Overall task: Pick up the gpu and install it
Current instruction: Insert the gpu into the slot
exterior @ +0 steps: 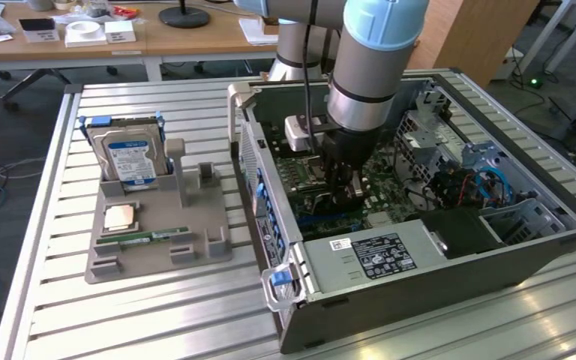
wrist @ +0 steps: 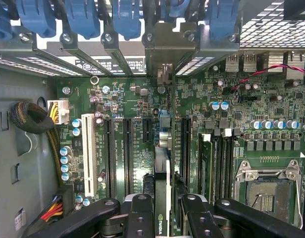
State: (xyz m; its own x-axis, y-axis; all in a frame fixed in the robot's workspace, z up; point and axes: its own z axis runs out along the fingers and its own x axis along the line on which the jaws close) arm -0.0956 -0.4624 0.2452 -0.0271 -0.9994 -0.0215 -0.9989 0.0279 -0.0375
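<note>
In the wrist view the gpu [wrist: 162, 171] shows edge-on as a thin upright card, running from between my fingers [wrist: 140, 214] toward the case's rear slot openings. Its metal bracket end [wrist: 164, 74] sits at those openings. My gripper [wrist: 163, 218] is shut on the card, one black finger on each face. The card stands over the green motherboard [wrist: 127, 104], in line with the black expansion slots [wrist: 127, 153]; I cannot tell whether it is seated in a slot. In the exterior view my gripper [exterior: 346, 189] reaches down inside the open computer case [exterior: 528, 247], low over the board.
A grey holder [exterior: 158, 255] at the exterior view's left carries a blue-labelled hard drive [exterior: 133, 159], a processor chip [exterior: 120, 217] and a green memory stick [exterior: 146, 237]. Inside the case are the power supply [exterior: 388, 256], a drive cage [exterior: 446, 142], the processor socket [wrist: 264, 191] and blue slot latches [wrist: 83, 17].
</note>
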